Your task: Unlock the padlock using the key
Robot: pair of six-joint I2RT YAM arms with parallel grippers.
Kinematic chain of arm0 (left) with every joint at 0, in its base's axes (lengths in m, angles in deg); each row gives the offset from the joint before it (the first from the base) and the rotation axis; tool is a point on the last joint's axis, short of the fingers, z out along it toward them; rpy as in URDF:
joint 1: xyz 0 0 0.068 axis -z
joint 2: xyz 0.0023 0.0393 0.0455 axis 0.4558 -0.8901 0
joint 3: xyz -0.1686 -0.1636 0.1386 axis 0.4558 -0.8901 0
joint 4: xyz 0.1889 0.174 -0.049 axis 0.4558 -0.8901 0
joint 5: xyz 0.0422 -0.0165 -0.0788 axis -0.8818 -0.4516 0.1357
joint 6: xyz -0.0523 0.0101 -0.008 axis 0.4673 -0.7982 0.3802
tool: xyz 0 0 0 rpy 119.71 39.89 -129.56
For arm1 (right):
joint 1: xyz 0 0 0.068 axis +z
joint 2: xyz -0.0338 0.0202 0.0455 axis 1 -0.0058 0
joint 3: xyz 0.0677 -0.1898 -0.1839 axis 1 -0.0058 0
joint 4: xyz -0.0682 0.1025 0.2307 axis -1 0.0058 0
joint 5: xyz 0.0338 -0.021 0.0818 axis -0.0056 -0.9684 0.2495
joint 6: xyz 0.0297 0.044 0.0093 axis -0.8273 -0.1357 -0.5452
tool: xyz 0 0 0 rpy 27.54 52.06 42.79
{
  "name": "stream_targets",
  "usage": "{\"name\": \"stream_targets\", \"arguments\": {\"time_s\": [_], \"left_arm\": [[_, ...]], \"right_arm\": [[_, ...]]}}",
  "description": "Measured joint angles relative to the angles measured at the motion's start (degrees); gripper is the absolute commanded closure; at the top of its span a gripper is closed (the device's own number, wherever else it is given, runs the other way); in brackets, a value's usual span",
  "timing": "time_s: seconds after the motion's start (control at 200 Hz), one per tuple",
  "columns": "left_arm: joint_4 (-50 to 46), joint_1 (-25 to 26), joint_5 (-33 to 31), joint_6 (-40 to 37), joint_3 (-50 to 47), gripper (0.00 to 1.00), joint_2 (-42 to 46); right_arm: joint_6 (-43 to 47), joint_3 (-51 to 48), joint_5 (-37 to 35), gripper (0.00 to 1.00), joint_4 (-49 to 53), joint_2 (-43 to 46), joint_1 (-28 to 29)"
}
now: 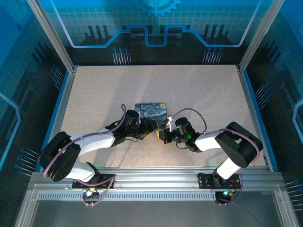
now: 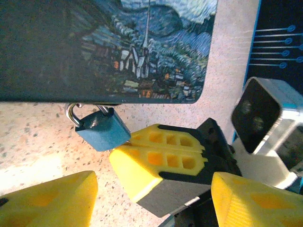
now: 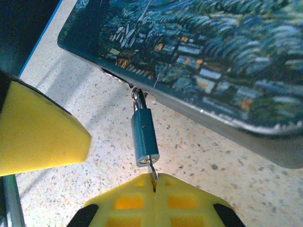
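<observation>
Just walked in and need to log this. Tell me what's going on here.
The right hand pinches the key, its tip in the bottom of the padlock hanging from the painted tin box. The left hand sits open beside it. The padlock looks shut, not yet unlocked.

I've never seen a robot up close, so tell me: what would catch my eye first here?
Probably the painted tin box with its swirly night sky, mid-table where both arms meet. From its near edge hangs a tiny blue-looking padlock. The right gripper has its yellow fingers pinched on a small key that reaches the padlock's underside.
</observation>
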Motion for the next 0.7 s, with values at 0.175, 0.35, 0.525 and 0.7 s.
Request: {"name": "stream_targets", "arguments": {"time_s": [0.175,0.35,0.525,0.7], "left_arm": [[1.70,-0.46,-2.23,3.06,-6.60,0.37,5.29],[3.89,-0.66,-4.15,6.56,-11.17,0.39,6.84],[9.31,-0.87,-4.96,10.08,-13.33,0.43,6.71],[14.27,-0.87,-5.11,12.33,-13.84,0.45,4.46]], "right_arm": [[-4.13,0.09,-0.39,0.98,-0.66,-0.35,1.22],[-8.22,0.52,-1.90,0.98,-0.33,-0.33,3.06],[-12.00,1.38,-3.41,0.98,0.98,-0.26,4.96],[-16.09,1.38,-4.28,0.98,0.96,-0.26,5.75]]}}
